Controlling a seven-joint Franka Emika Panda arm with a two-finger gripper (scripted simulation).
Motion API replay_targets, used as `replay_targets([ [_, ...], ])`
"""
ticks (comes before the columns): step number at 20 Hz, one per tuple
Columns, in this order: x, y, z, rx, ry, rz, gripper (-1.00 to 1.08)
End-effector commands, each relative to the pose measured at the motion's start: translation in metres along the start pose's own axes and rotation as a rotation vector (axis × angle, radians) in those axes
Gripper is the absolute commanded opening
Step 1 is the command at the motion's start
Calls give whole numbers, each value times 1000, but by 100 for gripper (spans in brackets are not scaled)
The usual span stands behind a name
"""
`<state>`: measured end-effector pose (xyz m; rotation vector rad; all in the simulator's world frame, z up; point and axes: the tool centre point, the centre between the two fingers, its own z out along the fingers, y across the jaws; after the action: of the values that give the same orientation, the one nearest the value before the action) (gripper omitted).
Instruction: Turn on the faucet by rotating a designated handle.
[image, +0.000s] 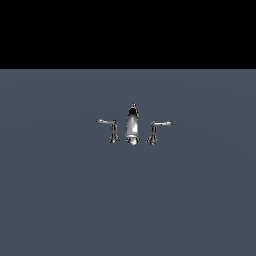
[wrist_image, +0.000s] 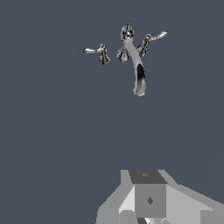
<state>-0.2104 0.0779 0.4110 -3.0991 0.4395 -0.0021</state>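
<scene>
The faucet (image: 132, 125) is a small chrome three-piece set standing on the flat grey surface, with a taller spout in the middle. The handle (image: 111, 130) is the lever on the exterior view's left, its thin arm pointing left. The twin lever (image: 156, 131) points right. In the wrist view the faucet's curved spout (wrist_image: 136, 65) and the handle (wrist_image: 99, 52) show far from my gripper (wrist_image: 150, 199). Only the gripper's grey body shows at the picture's edge, and its fingertips are hidden. The arm does not show in the exterior view.
A plain grey-blue surface (image: 65, 200) spreads all around the faucet. Beyond its far edge the background is black.
</scene>
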Motion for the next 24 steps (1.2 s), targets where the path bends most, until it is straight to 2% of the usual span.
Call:
replay_targets([
  [1, 6, -12, 13, 1, 0, 55, -100],
  [13, 45, -61, 71, 3, -1, 307, -100],
  [24, 87, -94, 120, 6, -1, 523, -100],
])
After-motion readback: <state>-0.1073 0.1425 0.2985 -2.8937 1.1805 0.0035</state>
